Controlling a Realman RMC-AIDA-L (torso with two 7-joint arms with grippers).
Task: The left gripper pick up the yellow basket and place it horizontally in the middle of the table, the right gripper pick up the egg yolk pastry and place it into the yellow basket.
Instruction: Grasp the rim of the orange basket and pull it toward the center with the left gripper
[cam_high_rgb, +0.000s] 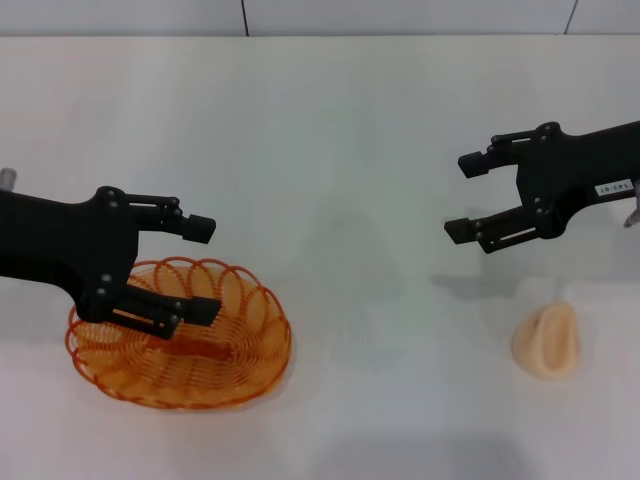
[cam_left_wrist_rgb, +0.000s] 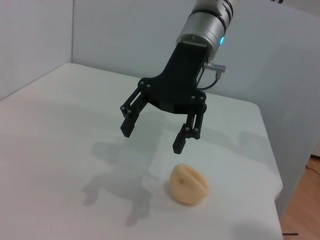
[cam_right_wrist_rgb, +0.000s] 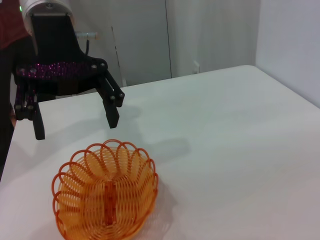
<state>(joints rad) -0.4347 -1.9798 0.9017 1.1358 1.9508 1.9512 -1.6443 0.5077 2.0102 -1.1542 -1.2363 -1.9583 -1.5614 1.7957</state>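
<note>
Jaws wide apart on both arms, and neither one holds anything. The left gripper (cam_high_rgb: 205, 270) hangs above the yellow basket (cam_high_rgb: 180, 335), toward the basket's far side as the head view shows it; the right wrist view makes plain that its fingertips are clear of the looped rim, with open air between. The basket sits upright on the tabletop (cam_high_rgb: 340, 150) at the robot's left, well away from the middle. The right gripper (cam_high_rgb: 463, 195) hovers above the tabletop on the robot's right, beyond the egg yolk pastry (cam_high_rgb: 548, 342) and apart from it (the left wrist view shows its fingertips above and just behind the bun, not touching).

By my reading, nothing of the task is done yet. The basket has not been lifted or moved to the centre, and the pastry lies on the bare tabletop, far from the basket. What is left is everything: the left arm's grasp on the rim, the carry and set-down in the middle, then the right arm's pick and drop into the basket.
</note>
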